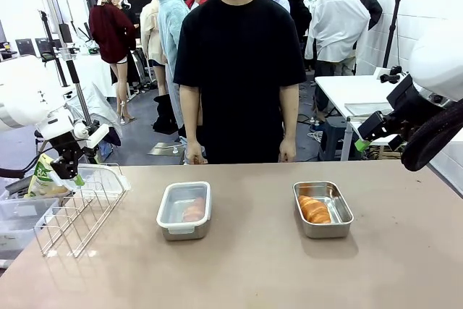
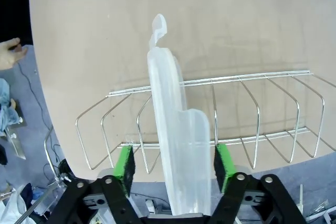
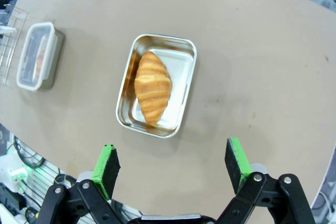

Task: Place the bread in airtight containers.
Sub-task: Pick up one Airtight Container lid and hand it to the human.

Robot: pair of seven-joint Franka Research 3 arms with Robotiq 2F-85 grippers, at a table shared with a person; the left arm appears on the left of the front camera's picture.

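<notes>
Beige tabletop (image 1: 260, 265) takes up most of the scene, with a busy workshop behind it. Nearest on the robot's left sits a wire rack (image 1: 76, 211) holding a clear plastic lid (image 2: 176, 145) on edge in one of its slots. The left gripper (image 2: 173, 163) has its green pads on either side of that lid with gaps showing, so I'd call it spread around the lid, not pinching yet. That lid looks light, a bit bendy and slick, so I'd squeeze across its flat faces low down, not by the thin clip tab at the top, and pull straight out so the wires don't snag it.

Mid-table, the left container (image 1: 184, 210) already has its lid on with a roll visible through it. The right container (image 3: 157, 92) is open with a croissant (image 3: 153, 93) lying lengthwise inside. The crust looks flaky and easy to crush, and it pokes up a bit, so the lid should go down gently.

The right gripper (image 3: 173, 163) hangs spread wide above that tin, holding nothing.

Farther off, a person in a black shirt (image 1: 239, 70) stands at the far edge, hands down and clear of the tins.
</notes>
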